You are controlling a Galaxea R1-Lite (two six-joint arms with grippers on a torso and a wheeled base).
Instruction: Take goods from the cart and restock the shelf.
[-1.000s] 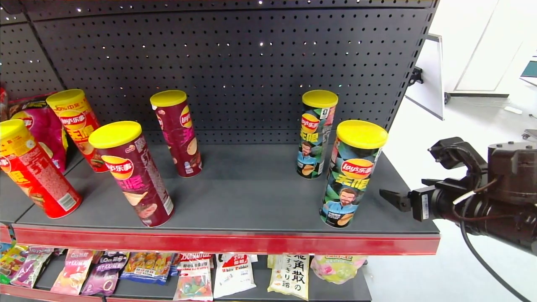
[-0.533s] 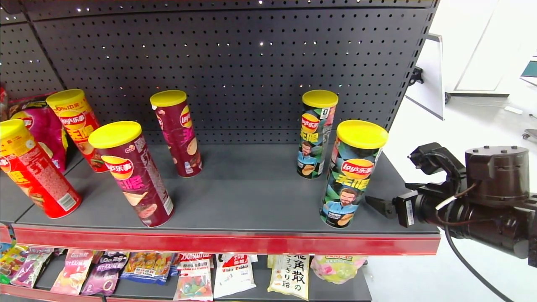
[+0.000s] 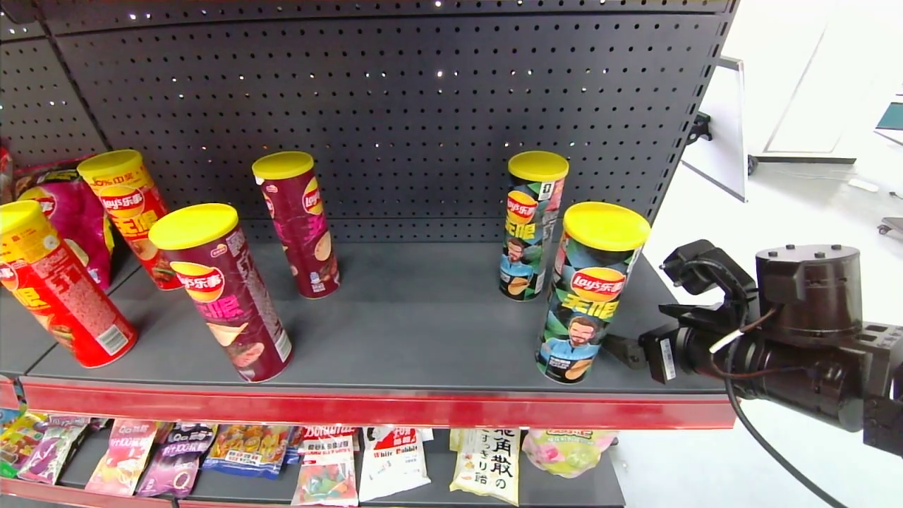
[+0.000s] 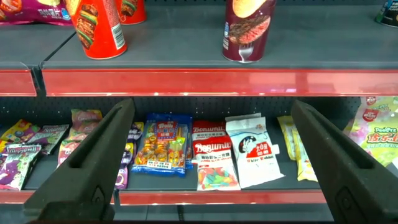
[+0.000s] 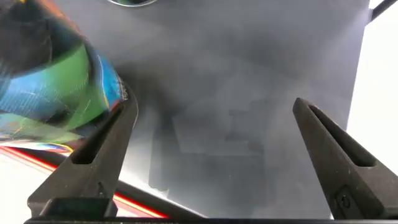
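One grey shelf deck (image 3: pixel 423 331) is filling most of my view, backed by a perforated panel (image 3: pixel 395 106) and fronted by a red lip (image 3: pixel 381 410). Six chip cans are standing on it: red cans (image 3: pixel 56 282) far left, maroon cans (image 3: pixel 222 289) left of centre, two green ones at the right. The front green can (image 3: pixel 596 289) is sitting near the lip, close to the deck's right end. The rear green can (image 3: pixel 535 226) is standing just behind it. Snack bags (image 3: pixel 324 466) are lying on the lower shelf.

My right pincer (image 3: pixel 645 331) is hanging at the deck's right end, spread wide, holding nothing. One finger is lying low by the front green can's foot; touching or just beside, I cannot tell. My left pincer (image 4: pixel 205 162) is gaping wide too, empty, facing the snack bags.

Risk, as I am judging it: that finger is sitting low on a tall, narrow-footed can. A sideways nudge there could be skidding it toward the lip or tipping it. Tipping backward, it would be striking the rear green can; tipping forward, it would be going over the lip.

Edges and room: the deck is ending just beyond my right pincer, with open floor past it, so backing out rightward is looking free. A broad bare stretch is lying between the maroon cans and the green pair. The strip between the front green can and the deck's end is narrow.
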